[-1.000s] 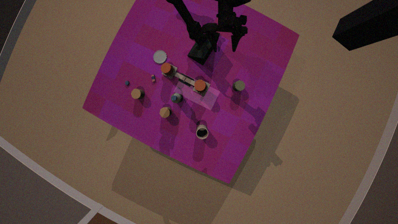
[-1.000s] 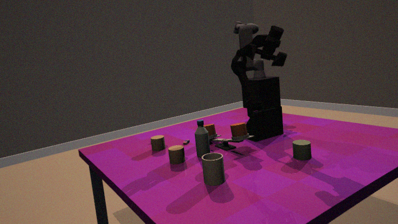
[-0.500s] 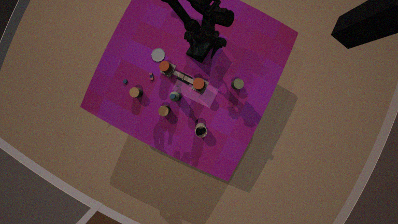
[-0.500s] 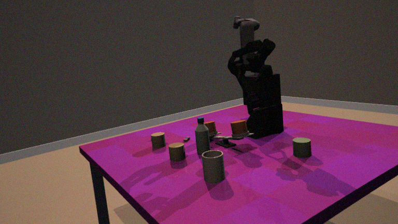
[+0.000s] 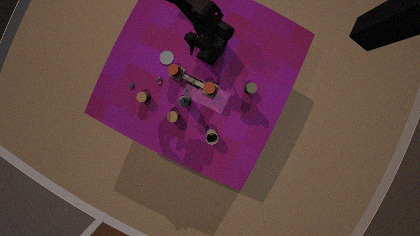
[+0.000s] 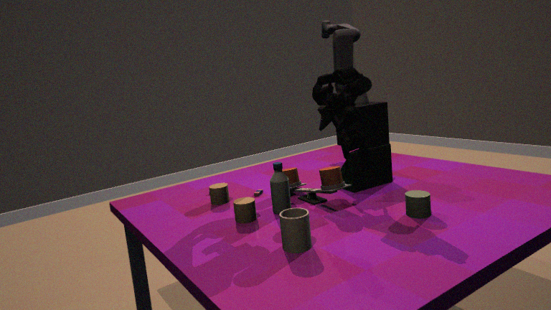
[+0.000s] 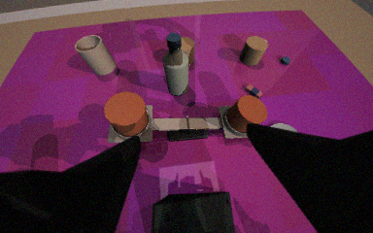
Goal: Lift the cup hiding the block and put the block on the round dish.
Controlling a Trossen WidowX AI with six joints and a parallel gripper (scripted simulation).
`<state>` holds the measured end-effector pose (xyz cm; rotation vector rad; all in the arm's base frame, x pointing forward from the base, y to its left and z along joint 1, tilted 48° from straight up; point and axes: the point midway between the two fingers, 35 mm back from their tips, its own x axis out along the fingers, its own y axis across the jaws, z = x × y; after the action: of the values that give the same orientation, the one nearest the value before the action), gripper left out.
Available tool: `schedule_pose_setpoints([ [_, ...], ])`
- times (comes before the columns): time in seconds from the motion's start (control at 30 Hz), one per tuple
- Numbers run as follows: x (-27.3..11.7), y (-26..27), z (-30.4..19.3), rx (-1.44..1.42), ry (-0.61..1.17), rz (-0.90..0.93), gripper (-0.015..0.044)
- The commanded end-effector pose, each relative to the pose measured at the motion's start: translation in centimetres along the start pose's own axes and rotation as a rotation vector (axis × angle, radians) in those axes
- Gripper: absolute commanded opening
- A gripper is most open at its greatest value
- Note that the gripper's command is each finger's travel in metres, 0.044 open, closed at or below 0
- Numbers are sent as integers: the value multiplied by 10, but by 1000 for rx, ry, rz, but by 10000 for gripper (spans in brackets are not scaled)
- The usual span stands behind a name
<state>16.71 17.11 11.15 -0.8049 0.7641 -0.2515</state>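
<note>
Nearest in the wrist view, the gripper (image 5: 198, 51) (image 6: 323, 121) (image 7: 194, 134) stands wide open, nothing between its fingers. Beyond it, the balance (image 5: 198, 82) (image 6: 311, 191) (image 7: 167, 124) shows a pale beam, dark foot and squarish end plates; beam tilt not readable. Two cups, both matte orange, inverted and plain, occupy its ends: one (image 5: 209, 88) (image 6: 331, 176) (image 7: 126, 112) at wrist-view left, the other (image 5: 174, 70) (image 6: 290, 175) (image 7: 249, 112) at right, near the round dish (image 5: 166, 57) (image 7: 283, 127), pale grey and flat. Hidden block not visible; which cup covers it cannot be told. Farther out, a blue-capped grey bottle (image 5: 184, 101) (image 6: 280, 192) (image 7: 177, 75) stands upright; beyond, an open pale container (image 5: 211, 136) (image 6: 295, 231) (image 7: 99, 57) also stands upright.
</note>
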Motion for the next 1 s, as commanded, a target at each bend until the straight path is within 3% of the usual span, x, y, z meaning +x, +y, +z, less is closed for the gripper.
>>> schedule_pose_setpoints([
  [0.0,3,-4,-2,11,6,-14,440],
  [0.5,43,-31,15,-415,236,-17,440],
  [0.97,89,-69,22,-791,463,108,440],
])
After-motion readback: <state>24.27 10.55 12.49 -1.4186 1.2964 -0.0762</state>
